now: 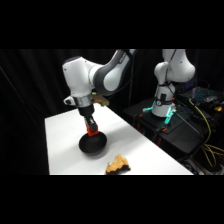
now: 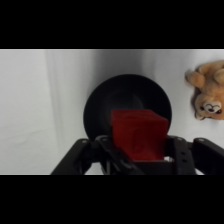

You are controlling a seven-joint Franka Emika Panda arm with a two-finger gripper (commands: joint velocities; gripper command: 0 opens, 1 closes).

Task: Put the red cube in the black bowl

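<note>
Black curtains back the white surface (image 1: 65, 145) in the side view, where the white arm's gripper (image 1: 91, 131) hangs just above the round, shallow, matte black bowl (image 1: 92, 145), the small bright red cube (image 1: 92, 132) pinched at its tip; a lumpy yellow-orange object (image 1: 117, 164) lies nearer the front edge, apart from the bowl. From the wrist view, the fingers (image 2: 107, 152) are clenched on the red cube (image 2: 138, 134), which sits directly over the bowl's (image 2: 100, 107) dark hollow, with a tan plush toy (image 2: 209, 90) off to one side. The carry looks finished; the next move calls for a slight descent and letting go over the centre.
</note>
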